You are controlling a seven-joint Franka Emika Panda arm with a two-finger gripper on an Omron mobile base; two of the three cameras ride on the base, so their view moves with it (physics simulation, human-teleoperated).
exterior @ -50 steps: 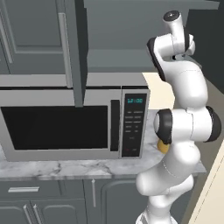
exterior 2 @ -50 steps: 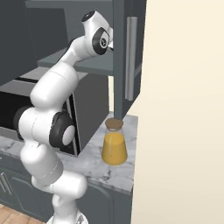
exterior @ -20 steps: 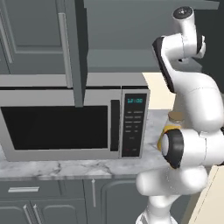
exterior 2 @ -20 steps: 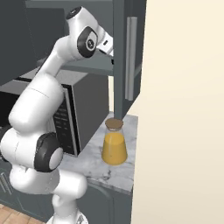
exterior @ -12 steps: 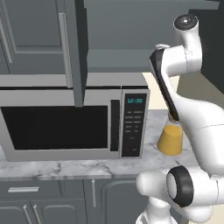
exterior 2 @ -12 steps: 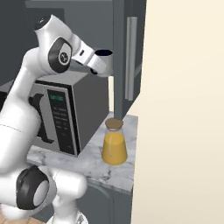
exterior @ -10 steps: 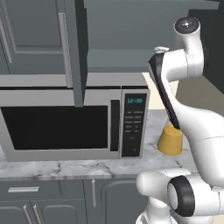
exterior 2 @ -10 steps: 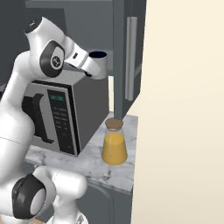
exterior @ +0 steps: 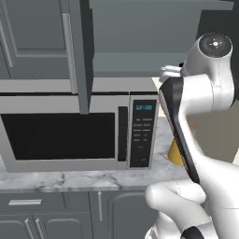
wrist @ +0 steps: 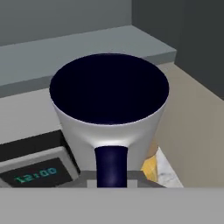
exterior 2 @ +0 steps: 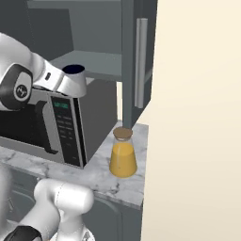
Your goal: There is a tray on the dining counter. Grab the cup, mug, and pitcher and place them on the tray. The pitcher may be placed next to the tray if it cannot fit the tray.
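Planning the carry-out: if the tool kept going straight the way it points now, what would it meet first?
Probably the wall below the grey cabinet shelf, behind the pale navy-lined mug that the tool holds by its handle; depth is unclear.

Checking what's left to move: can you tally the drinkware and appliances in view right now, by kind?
Mugs: 1, the mug, pale with a dark navy inside, held up in the gripper above the microwave.
Pitchers: 1, the pitcher, yellow-orange, standing on the marble counter beside the microwave.
Microwaves: 1, the microwave.
Total: 3.
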